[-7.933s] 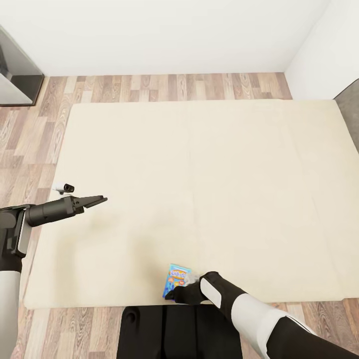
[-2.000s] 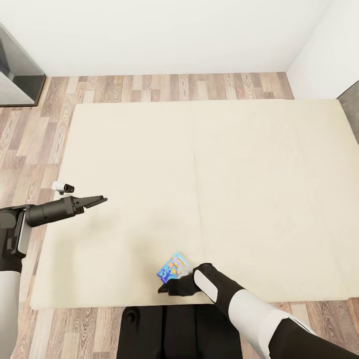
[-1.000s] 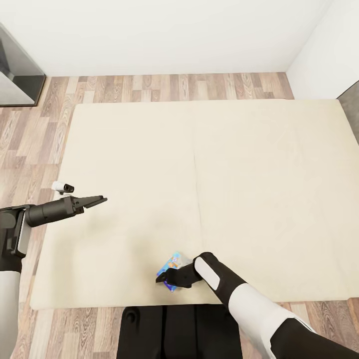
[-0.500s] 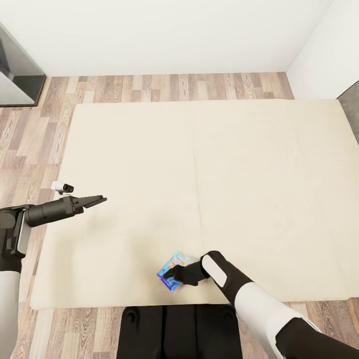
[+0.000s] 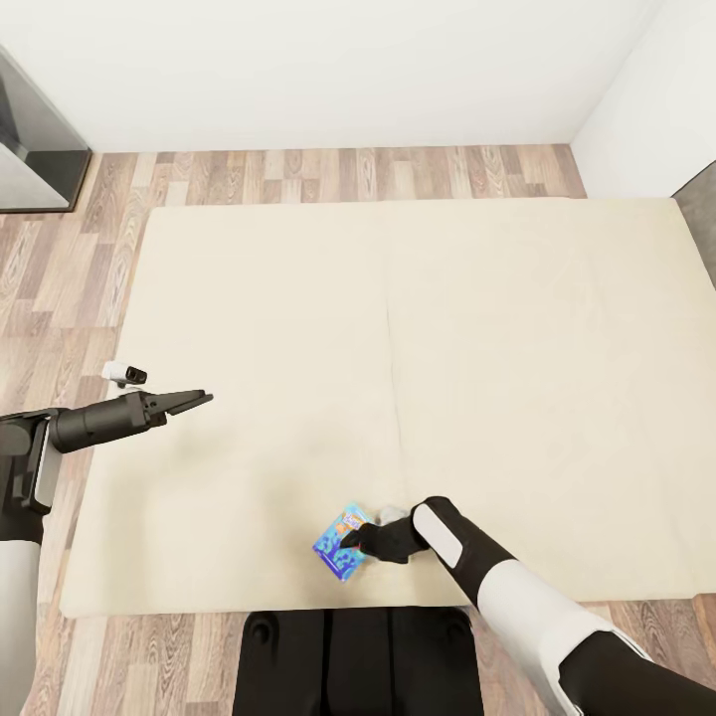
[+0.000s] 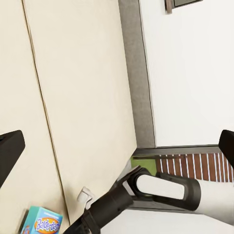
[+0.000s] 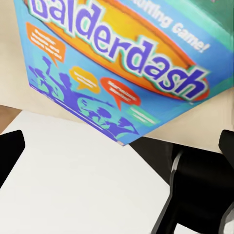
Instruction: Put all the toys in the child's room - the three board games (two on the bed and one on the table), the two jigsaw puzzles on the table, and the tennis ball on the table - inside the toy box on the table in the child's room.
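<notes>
The black left gripper (image 5: 199,399) hovered over the left edge of the wide beige mattress of the bed (image 5: 298,328), its fingers spread wide open on nothing. Near the mattress's front edge, about midway along it, lay the flat bright blue board game box with orange print (image 5: 340,542). The black right gripper (image 5: 350,540) sat over that box; whether its fingers gripped it could not be told.

Robot with two arms, each with a white upper section and a black forearm. The left gripper (image 5: 189,400) is black, tapering to slim pointed fingers. The right forearm (image 5: 445,531) carries a white oval panel. A black base (image 5: 348,661) sits below.
</notes>
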Controlling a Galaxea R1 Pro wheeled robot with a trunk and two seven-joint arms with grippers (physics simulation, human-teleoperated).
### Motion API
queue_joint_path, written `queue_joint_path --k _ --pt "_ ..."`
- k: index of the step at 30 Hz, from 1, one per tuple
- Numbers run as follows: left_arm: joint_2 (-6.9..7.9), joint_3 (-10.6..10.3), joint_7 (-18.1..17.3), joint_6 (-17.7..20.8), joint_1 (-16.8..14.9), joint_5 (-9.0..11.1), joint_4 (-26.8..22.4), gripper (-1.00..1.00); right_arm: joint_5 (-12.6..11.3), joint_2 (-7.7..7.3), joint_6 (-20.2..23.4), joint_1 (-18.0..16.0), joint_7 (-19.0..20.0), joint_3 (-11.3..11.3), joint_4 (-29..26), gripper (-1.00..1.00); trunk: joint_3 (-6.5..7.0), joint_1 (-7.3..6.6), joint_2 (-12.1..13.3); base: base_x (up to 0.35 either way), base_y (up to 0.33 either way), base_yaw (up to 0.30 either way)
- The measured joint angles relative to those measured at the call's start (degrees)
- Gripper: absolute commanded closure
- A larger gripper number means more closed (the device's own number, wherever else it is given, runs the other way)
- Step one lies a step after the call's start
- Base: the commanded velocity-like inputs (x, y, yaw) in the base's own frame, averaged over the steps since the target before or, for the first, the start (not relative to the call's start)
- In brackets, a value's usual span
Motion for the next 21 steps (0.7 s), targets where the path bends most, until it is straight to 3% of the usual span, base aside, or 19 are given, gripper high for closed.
queue_joint_path --k 21 --pt "0.0 0.0 0.0 0.0 0.0 0.0 0.0 -1.0 0.9 0.7 -0.2 -1.2 -2.3 0.1 -0.3 -1.0 0.0 0.0 0.0 0.0 0.0 0.0"
